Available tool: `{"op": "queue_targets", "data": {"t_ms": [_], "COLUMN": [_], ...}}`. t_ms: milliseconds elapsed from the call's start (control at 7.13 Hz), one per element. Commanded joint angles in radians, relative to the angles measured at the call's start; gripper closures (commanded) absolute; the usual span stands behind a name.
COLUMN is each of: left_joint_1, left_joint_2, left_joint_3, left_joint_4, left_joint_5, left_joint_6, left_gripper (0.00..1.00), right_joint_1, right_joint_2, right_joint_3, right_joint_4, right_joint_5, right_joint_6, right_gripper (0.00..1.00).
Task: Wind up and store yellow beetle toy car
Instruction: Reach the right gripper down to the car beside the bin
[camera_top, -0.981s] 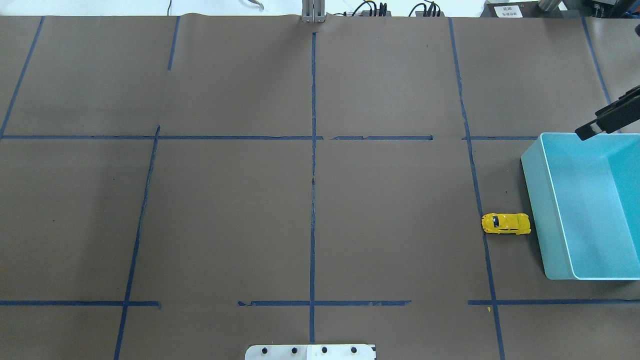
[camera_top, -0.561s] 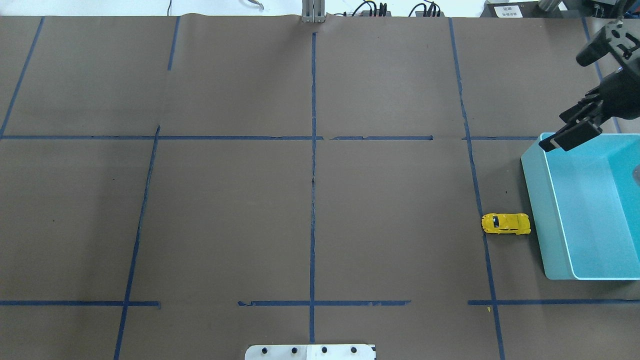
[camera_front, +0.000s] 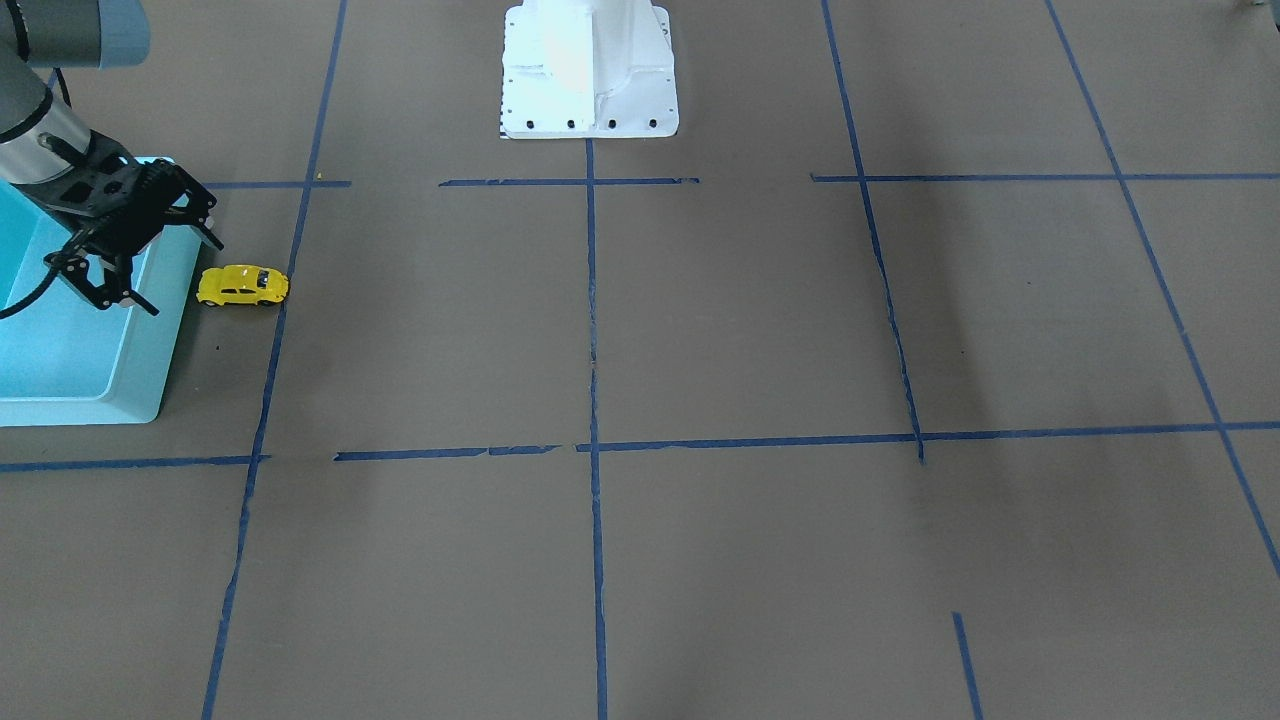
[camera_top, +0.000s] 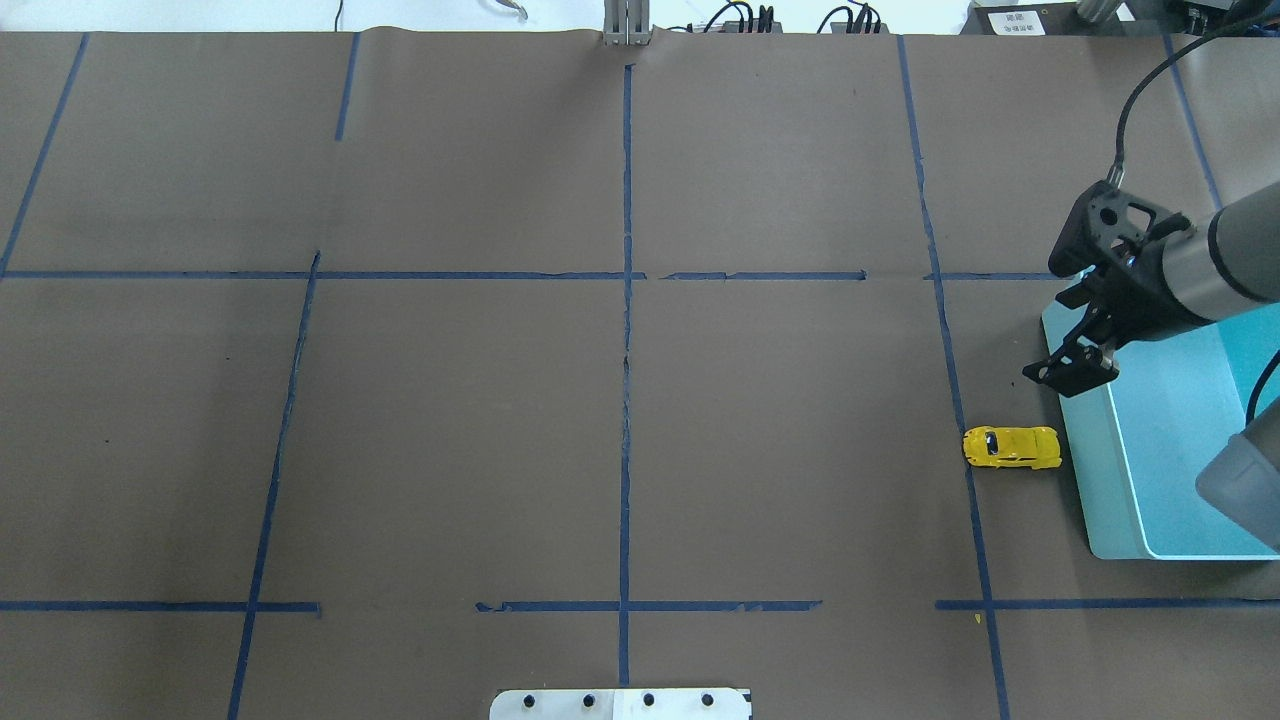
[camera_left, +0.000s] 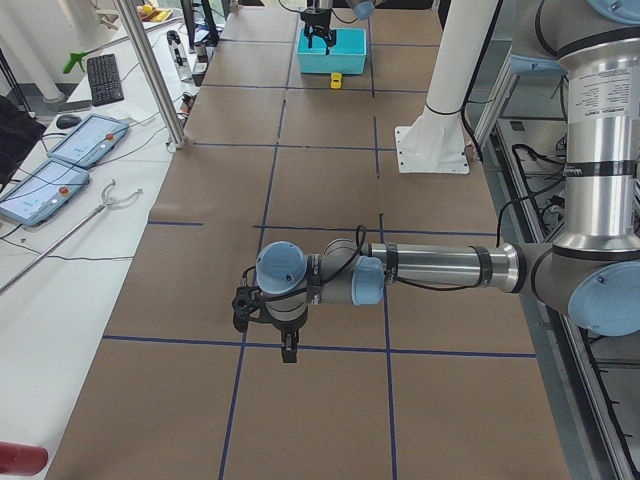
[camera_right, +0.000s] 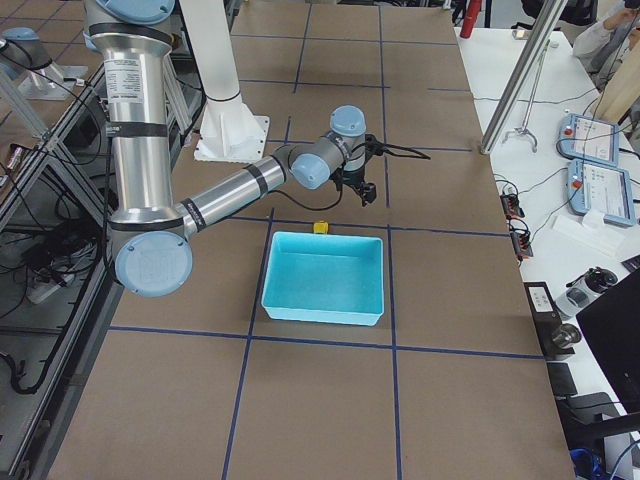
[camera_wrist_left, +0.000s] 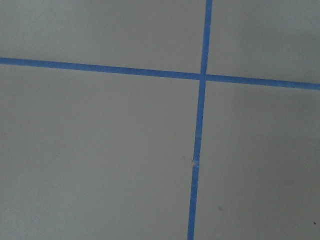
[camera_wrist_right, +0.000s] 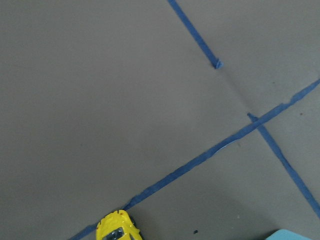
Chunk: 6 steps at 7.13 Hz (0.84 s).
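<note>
The yellow beetle toy car (camera_top: 1012, 447) stands on the brown table just left of the light blue bin (camera_top: 1085, 450). It also shows in the front view (camera_front: 243, 285), the right side view (camera_right: 321, 227) and at the bottom edge of the right wrist view (camera_wrist_right: 117, 230). My right gripper (camera_top: 1048, 340) is open and empty, above the bin's far left corner and beyond the car (camera_front: 185, 280). My left gripper (camera_left: 286, 348) shows only in the left side view, high over the table far from the car. I cannot tell whether it is open or shut.
The bin (camera_front: 150, 340) stands at the table's right end (camera_right: 325, 275). Blue tape lines (camera_top: 626, 350) divide the brown table cover into squares. The robot's white base plate (camera_front: 590, 90) is at the near middle edge. The left wrist view shows only a tape cross (camera_wrist_left: 202, 76).
My right arm has swung in from the right edge, leftward and nearer, from beyond the bin to over its far left corner, closer to the car. The car has not moved.
</note>
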<state>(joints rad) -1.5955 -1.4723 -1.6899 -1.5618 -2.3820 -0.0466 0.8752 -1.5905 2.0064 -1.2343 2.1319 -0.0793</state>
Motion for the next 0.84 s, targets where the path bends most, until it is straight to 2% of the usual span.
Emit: {"op": "queue_targets", "data": {"t_ms": [0, 140, 421, 701], "left_joint_1": [0.008, 0.008, 0.006, -0.001], "left_joint_2": [0.003, -0.003, -0.011, -0.011], "left_joint_3": [-0.021, -0.016, -0.013, -0.004], "left_joint_4": [0.02, 0.046, 0.107, 0.114], "left_joint_5": [0.01, 0.01, 0.01, 0.055], "left_joint_6": [0.004, 0.02, 0.076, 0.163], "left_gripper": [0.0, 0.0, 0.0, 0.0], "right_joint_1": [-0.1, -0.149, -0.272, -0.307], "right_joint_2": [-0.066, -0.087, -0.138, -0.161], "right_joint_3": [0.0, 0.008, 0.022, 0.023], "right_joint_4": [0.056, 0.056, 0.056, 0.055], "right_joint_5": [-0.026, -0.053, -0.211, -0.277], "right_joint_6": [-0.063, -0.069, -0.073, -0.14], "right_gripper": [0.02, 0.02, 0.02, 0.03]}}
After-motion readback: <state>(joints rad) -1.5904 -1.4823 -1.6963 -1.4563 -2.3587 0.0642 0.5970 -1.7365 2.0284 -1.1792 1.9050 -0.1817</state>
